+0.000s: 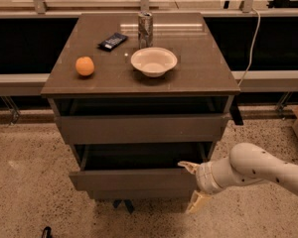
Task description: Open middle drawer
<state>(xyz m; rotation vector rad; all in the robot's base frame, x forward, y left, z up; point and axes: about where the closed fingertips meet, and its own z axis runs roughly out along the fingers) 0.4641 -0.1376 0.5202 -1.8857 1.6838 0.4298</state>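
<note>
Fingers (187, 166) spread wide on the gripper (192, 184), one above and one below the right end of the middle drawer (134, 179). Contact with its front panel impossible to tell. Pulled partway out, beneath a slightly open upper drawer (139, 128). On the surface (203, 76): white bowl (154, 61), metal can (145, 29) just behind it, orange (85, 66) at left, dark packet (112, 41).

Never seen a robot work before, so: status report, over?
Hand open, at right end of middle drawer. Drawer pulled partly out. Nothing seen in its way.
</note>
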